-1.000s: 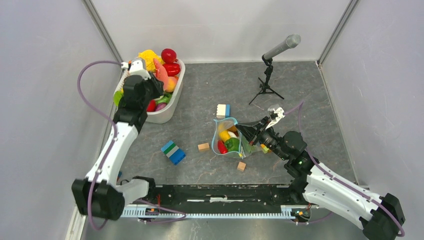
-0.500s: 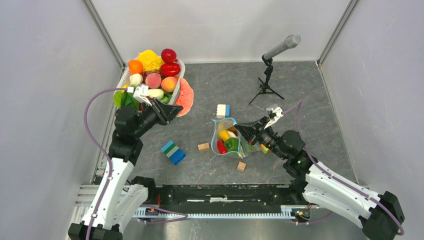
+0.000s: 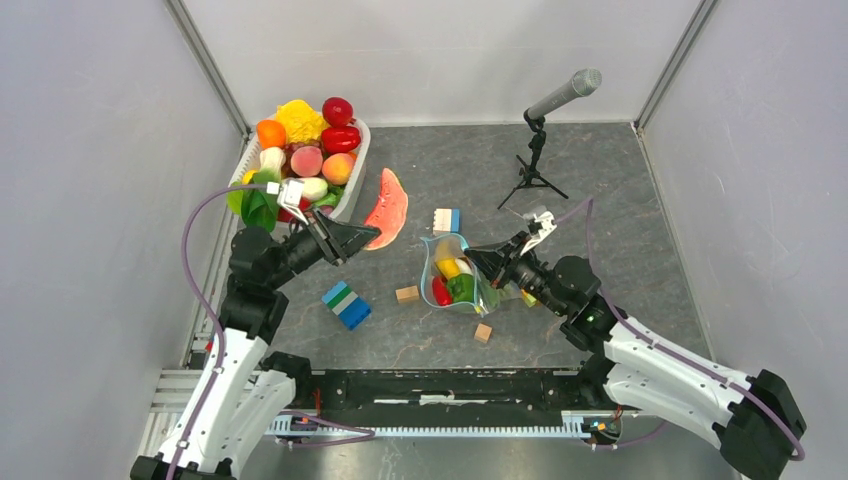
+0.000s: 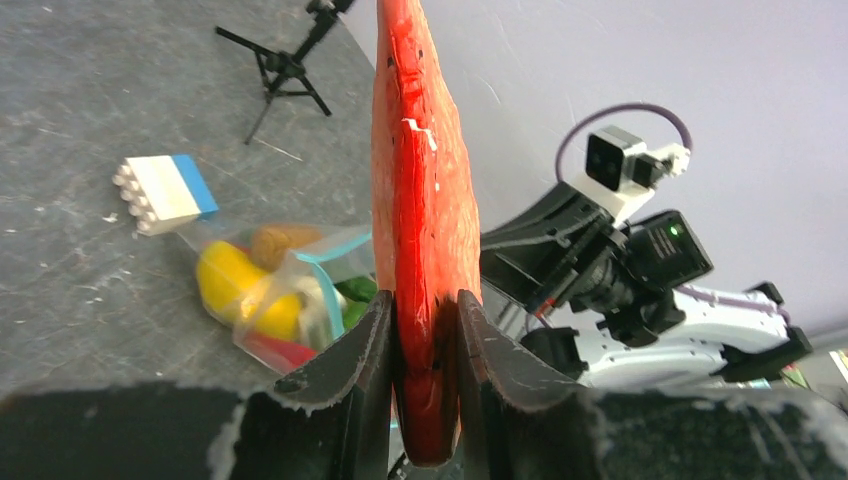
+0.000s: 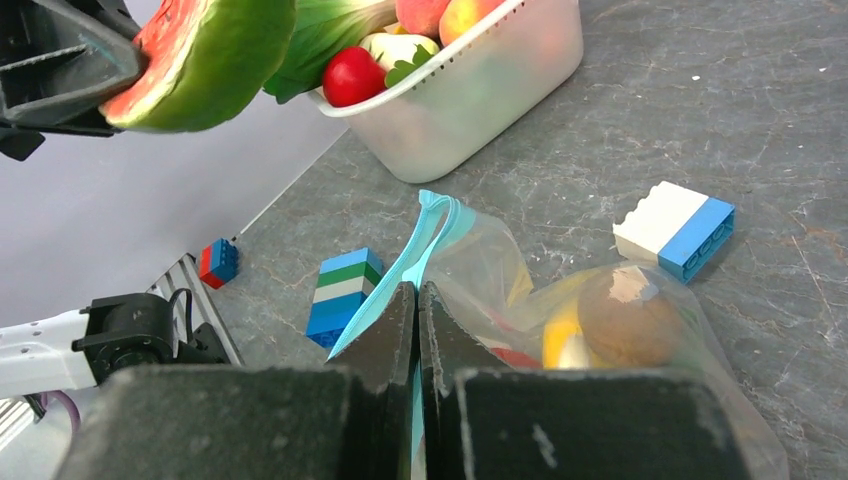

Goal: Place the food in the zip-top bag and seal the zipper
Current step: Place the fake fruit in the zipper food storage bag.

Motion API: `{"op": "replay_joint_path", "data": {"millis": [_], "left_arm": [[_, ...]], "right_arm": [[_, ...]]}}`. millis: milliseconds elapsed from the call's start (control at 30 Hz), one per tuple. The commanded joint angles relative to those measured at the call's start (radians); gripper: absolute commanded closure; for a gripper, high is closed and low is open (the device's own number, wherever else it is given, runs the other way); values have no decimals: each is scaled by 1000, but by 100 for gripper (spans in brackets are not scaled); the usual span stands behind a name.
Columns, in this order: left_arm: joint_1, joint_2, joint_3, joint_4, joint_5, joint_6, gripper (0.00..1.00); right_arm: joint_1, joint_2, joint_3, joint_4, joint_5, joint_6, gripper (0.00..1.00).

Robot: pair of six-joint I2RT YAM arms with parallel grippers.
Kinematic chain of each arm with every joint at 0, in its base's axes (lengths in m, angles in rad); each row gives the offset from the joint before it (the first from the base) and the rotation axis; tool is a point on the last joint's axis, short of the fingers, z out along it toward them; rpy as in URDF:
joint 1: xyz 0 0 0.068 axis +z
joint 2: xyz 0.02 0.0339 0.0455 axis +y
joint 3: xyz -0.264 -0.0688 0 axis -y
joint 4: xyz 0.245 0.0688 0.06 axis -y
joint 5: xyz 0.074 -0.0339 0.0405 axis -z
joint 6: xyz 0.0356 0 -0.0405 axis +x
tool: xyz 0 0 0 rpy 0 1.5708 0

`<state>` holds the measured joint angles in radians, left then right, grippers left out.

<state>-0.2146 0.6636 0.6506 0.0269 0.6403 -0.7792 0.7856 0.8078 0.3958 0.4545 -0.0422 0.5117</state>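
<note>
Overhead, the slice (image 3: 387, 208) hangs between tub (image 3: 350, 190) and bag (image 3: 432, 262); only the wrist views show the left fingers (image 4: 345, 365) clamping it and the right fingers (image 5: 380, 350) pinching the zipper (image 5: 425, 235), mid-bench (image 3: 600, 200).

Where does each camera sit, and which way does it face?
Top external: above, behind the bases, looking down at the table; both arms show.
Left wrist: on the left arm, facing the zip-top bag; left end effector grips a watermelon slice.
Right wrist: on the right arm, facing the white tub; right end effector pinches the zipper.
Both wrist views share the bag and white-blue block.
</note>
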Motion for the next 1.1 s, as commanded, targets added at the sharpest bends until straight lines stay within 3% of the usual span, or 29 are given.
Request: {"op": "replay_joint_path", "data": {"millis": [0,367,567,633,1067], "left_arm": [[-48,2,-4,43,80,-58,97],[-260,-57,-86,-22,110,-161,95],[-371,21,-28,-350,-26,-13,98],[-387,50,-18,-387,-50,17,98],[-419,207,47,-235,-83,-5,98]], "right_arm": [[3,34,77,47,-8,-15,96],[3,50,98,42,-77,-78,96],[4,57,108,34,-93,-94,96],[3,56,107,33,-100,-97,96],[25,58,128,-28,-210,-187,96]]}}
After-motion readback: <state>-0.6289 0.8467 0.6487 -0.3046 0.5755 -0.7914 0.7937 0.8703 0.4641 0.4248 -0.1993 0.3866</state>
